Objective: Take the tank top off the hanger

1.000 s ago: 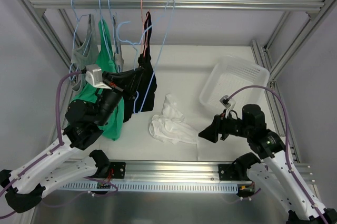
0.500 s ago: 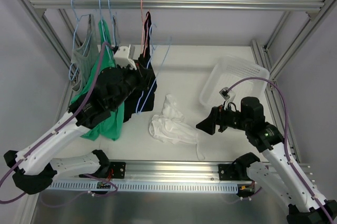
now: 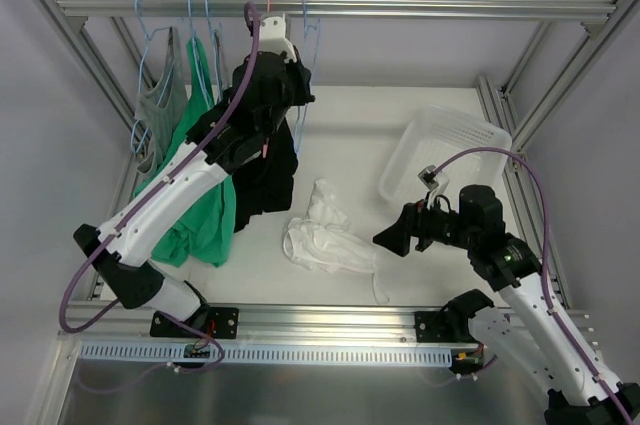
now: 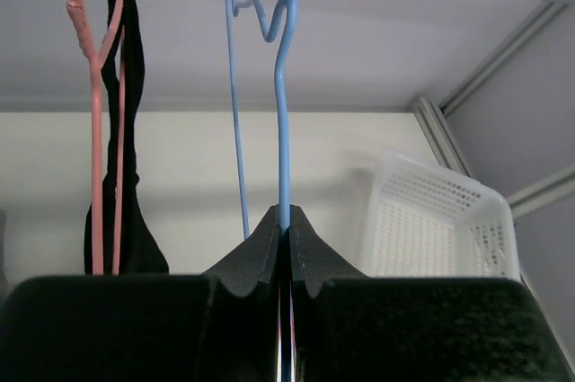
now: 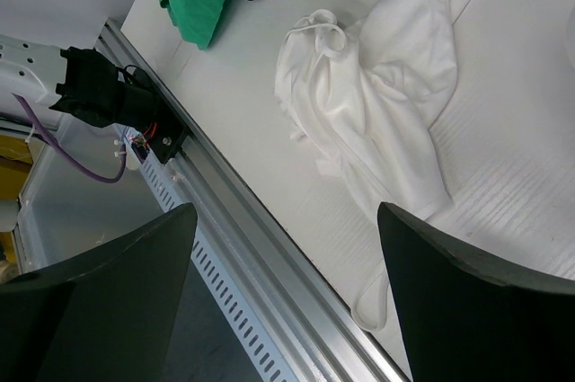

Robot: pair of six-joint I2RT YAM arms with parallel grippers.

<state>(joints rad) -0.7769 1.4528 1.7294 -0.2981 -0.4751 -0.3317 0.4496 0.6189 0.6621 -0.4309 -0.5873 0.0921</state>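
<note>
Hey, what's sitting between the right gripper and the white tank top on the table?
Nothing: the top view shows only bare table between the open right gripper and the crumpled tank top.

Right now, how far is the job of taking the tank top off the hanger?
Done: the white tank top lies crumpled on the table, off the light-blue hanger. In hand: the left gripper is shut on that bare hanger, up by the rail; the right gripper is open. Left: probably only releasing the hanger.
</note>
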